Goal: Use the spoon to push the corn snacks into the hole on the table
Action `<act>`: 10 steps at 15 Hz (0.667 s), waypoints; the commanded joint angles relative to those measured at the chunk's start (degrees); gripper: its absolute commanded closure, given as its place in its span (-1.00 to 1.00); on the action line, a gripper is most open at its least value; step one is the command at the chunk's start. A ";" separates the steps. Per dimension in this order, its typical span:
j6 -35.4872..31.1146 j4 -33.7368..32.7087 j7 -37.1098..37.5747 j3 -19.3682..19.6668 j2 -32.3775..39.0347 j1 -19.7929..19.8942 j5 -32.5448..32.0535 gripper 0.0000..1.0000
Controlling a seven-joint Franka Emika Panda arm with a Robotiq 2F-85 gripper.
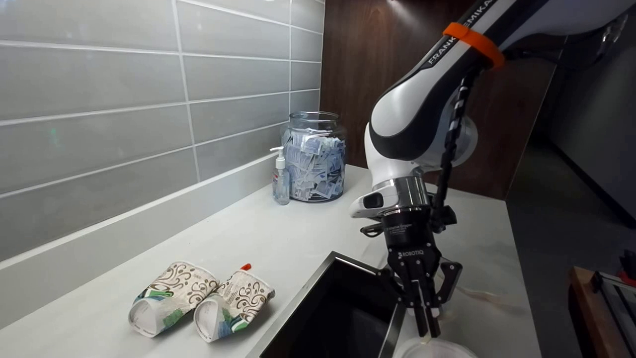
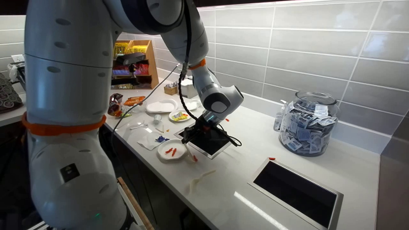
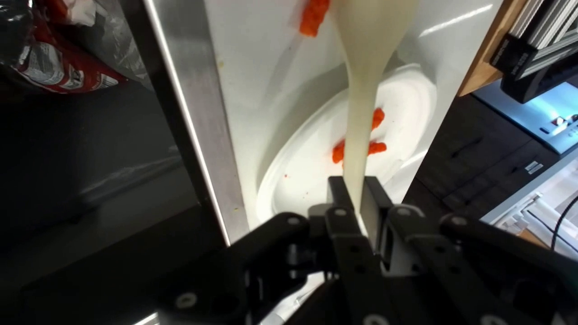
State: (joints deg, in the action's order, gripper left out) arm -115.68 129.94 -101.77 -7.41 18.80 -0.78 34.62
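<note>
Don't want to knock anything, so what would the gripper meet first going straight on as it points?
Likely the plate, though the spoon in the jaws might reach the counter first; depth is unclear.

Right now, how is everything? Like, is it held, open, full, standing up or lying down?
Gripper: closed on the spoon.
Spoon: held by its handle.
Corn snacks: some on the plate, some on the counter.
Plate: sitting flat.
Hole by the gripper: open.
Jar: lidless, mostly full of packets.
Pump bottle: standing upright.
Two paper cups: crumpled, lying down.
</note>
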 commanded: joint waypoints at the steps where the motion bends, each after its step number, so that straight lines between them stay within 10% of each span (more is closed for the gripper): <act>1: -1.00 -1.92 -0.71 -0.53 1.79 0.39 -0.07 0.94; 10: -2.53 -4.92 0.16 -0.55 2.79 0.24 -0.79 0.94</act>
State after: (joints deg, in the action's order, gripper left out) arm -117.04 126.49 -101.79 -7.52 20.22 -0.78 34.62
